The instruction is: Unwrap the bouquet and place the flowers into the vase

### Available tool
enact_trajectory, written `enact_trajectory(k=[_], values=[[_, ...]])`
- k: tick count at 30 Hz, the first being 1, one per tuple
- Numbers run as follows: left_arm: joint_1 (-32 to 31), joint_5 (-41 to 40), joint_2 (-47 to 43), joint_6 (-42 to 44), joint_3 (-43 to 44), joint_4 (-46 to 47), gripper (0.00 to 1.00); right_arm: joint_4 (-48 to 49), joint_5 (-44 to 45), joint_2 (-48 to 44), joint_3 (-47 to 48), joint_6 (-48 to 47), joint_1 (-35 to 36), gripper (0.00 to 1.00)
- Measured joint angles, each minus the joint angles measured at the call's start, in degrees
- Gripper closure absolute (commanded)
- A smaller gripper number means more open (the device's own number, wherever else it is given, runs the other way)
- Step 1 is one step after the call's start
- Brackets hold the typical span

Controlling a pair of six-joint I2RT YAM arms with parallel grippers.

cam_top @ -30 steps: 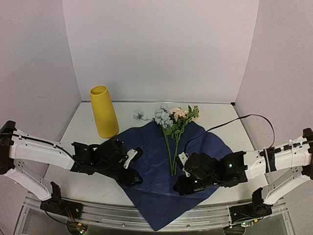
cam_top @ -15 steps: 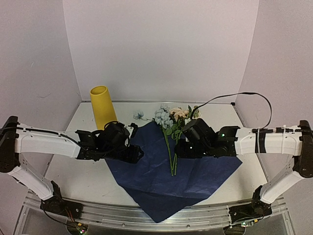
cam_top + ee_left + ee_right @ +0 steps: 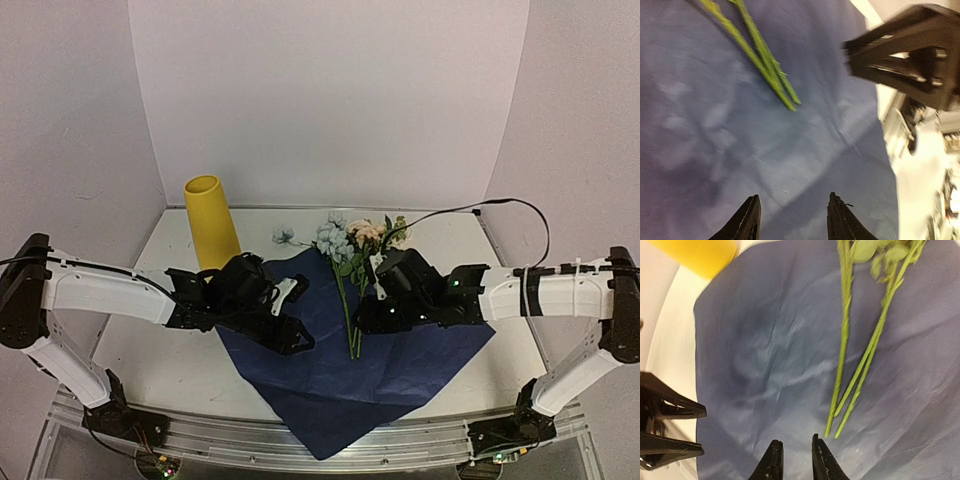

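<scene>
- Item: the flowers (image 3: pixel 347 262), several long thin green stems with pale blue and peach heads, laid loose on the opened navy paper sheet (image 3: pixel 400 360).
- Position: the cut ends of the stems (image 3: pixel 842 350) are found just ahead of the right jaws, a little to their right. From the left jaws the same stems (image 3: pixel 762 60) lie further ahead and off to the left, apart from them.
- Right gripper (image 3: pixel 794 460): jaws parted by a narrow gap over the paper, with nothing between them.
- Left gripper (image 3: pixel 794 222): jaws parted wider, with only bare paper seen in the gap and nothing held.
- The vase (image 3: pixel 212 228): yellow, upright, mouth unfilled. It stands far ahead and left of the right jaws and near the left arm.
- Handling, judged: the bunch is expected to be light. The stems look thin, smooth and apt to slip or fan apart, and the heads look soft and easily crushed.
- Hold advised: the bare lower stems, where they run closest together, are to be gathered across the jaws, well short of the leaves. The paper beneath could be pinched along with them.
</scene>
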Motion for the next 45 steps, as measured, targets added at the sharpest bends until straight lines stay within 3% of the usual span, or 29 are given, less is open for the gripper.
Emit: enact_trajectory(k=[6, 13, 23, 35, 45], values=[[-2.6, 13.8, -0.1, 0.9, -2.6, 1.4, 0.55, 2.0, -7.1, -4.2, -8.9, -0.5, 0.3, 0.78], [-6.3, 19.1, 1.7, 0.8, -5.2, 1.3, 0.56, 2.8, -7.7, -4.7, -10.0, -0.1, 0.3, 0.78], [-11.0, 19.0, 5.8, 0.5, -6.0, 1.8, 0.56, 3.5, -3.2, 1.7, -6.8, 0.5, -0.4, 0.78], [-13.5, 16.4, 10.3, 0.4, -6.4, 2.9, 0.51, 4.2, 1.7, 13.1, 6.5, 0.8, -10.2, 0.74], [-13.7, 2.9, -4.5, -1.6, -7.5, 3.4, 0.44, 4.2, 2.7, 17.7, 11.5, 0.5, -15.6, 0.72]])
